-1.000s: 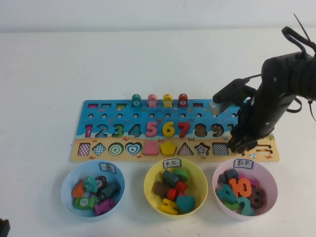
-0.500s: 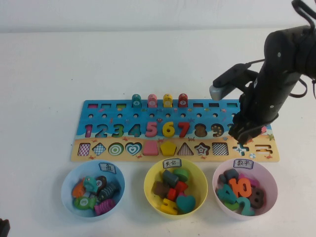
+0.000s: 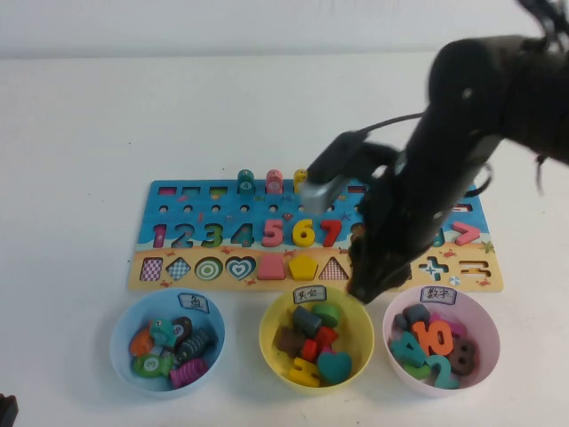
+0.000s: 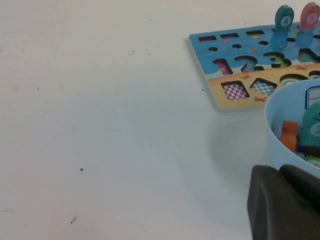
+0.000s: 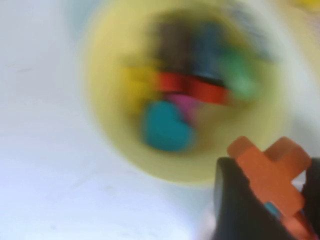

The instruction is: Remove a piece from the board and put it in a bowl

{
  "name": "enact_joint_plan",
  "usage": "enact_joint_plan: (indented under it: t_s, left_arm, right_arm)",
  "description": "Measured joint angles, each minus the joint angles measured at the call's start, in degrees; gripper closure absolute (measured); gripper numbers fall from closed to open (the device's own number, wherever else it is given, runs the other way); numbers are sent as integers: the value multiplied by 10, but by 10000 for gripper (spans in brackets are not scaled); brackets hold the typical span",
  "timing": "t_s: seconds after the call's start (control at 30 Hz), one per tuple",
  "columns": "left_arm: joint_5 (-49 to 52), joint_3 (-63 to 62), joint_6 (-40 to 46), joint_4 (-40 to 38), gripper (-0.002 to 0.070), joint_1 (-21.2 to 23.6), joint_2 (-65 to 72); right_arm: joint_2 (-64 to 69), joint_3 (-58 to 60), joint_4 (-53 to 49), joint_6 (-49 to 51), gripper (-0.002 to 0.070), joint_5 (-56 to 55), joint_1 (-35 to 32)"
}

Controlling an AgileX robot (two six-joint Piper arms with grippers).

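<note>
My right gripper [image 3: 364,286] hangs over the far-right rim of the yellow bowl [image 3: 269,336], just in front of the board [image 3: 178,191]. In the right wrist view the right gripper [image 5: 272,175] is shut on the orange plus piece [image 5: 267,165], held above the table just beside the blurred yellow bowl [image 5: 112,142]. The arm hides the piece in the high view. The plus slot [image 3: 433,269] on the board's tan strip is bare. My left gripper [image 4: 285,205] is shut and empty, low beside the light blue bowl [image 4: 272,117], off the near-left of the table.
The light blue bowl [image 3: 118,338] at left and the pale pink bowl [image 3: 492,327] at right hold several pieces, as does the yellow bowl. Pegs [image 3: 246,181] stand on the board's blue part. My right arm covers the board's middle right. The board's left corner [image 4: 210,80] shows in the left wrist view.
My right gripper lifted off the plus slot with the orange plus piece and swung left and nearer, to the yellow bowl's rim. The slot now shows bare. The left arm has not moved.
</note>
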Motion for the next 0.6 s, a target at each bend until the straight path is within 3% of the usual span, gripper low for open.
enact_joint_plan:
  t_s: [0.2,0.4,0.6]
  left_arm:
    - [0,0,0,0,678,0,0]
    - [0,0,0,0,678,0,0]
    - [0,0,0,0,678,0,0]
  right_arm:
    - [11,0,8,-55,430,-49,80]
    - [31,0,19,-88,423,-81,88]
    - [37,0,25,-90,185,-85,88]
